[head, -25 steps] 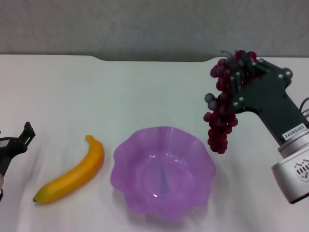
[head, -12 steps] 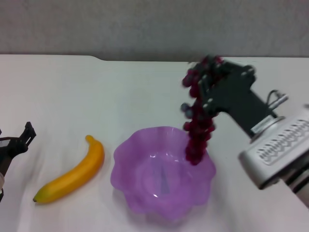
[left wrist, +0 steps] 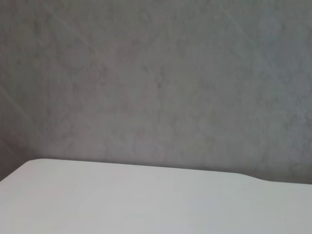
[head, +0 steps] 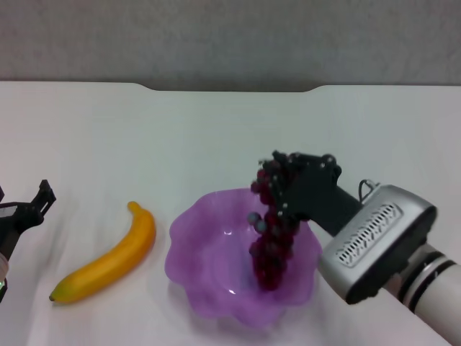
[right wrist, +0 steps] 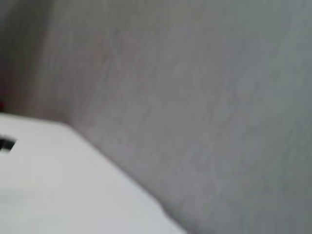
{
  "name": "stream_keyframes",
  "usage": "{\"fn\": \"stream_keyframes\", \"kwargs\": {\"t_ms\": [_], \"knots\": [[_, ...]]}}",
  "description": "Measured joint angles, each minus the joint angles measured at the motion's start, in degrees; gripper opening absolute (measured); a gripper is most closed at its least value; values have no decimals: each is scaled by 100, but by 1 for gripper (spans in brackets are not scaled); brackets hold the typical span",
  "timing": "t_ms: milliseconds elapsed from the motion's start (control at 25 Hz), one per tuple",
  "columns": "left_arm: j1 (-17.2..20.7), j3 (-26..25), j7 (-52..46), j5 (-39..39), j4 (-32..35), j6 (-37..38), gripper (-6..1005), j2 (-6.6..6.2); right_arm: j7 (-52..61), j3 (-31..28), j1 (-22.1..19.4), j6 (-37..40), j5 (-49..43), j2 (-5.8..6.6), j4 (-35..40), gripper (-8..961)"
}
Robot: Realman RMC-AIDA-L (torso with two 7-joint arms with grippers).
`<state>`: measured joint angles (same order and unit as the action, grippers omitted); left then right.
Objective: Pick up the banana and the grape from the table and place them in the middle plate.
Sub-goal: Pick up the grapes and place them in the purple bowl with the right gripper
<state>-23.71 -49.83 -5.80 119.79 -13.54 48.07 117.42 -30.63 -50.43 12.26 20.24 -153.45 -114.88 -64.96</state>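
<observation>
My right gripper is shut on the top of the grape bunch, which hangs down over the purple scalloped middle plate; its lower grapes are still above the plate. The yellow-orange banana lies on the white table just left of the plate. My left gripper is at the far left edge of the head view, away from the banana. Both wrist views show mostly table and wall.
The table's far edge has a recessed notch against the grey wall. My right arm's grey forearm reaches in from the lower right, beside the plate's right rim.
My right gripper has carried the grape bunch left and down from above the table right of the plate to above the plate. The banana and left gripper have not moved.
</observation>
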Motion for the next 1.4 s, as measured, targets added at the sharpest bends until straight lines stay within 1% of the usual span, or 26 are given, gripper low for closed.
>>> {"fn": "stream_keyframes", "kwargs": {"t_ms": [240,360,440,720,1120,1200,1280,1400], "knots": [[-22,7,0,10,0,-4,862,2,3,-27,527,-1255,818,15,189,178],[-46,7,0,20,0,-6,862,6,4,-49,735,-1739,939,6,213,188],[-66,15,0,18,0,-10,862,7,4,-45,807,-1916,975,6,214,194],[-60,13,0,13,0,-18,861,9,0,-23,829,-2172,1201,16,239,216],[-39,16,0,30,1,-26,860,3,-41,55,822,-1864,1167,18,442,247],[-46,11,0,30,4,-26,860,2,-42,84,823,-1785,1164,22,446,488],[-58,8,0,30,14,-25,860,1,-42,178,822,-1562,1163,24,479,532],[-57,1,0,28,17,-20,859,0,-53,463,797,-867,1122,27,540,598]]}}
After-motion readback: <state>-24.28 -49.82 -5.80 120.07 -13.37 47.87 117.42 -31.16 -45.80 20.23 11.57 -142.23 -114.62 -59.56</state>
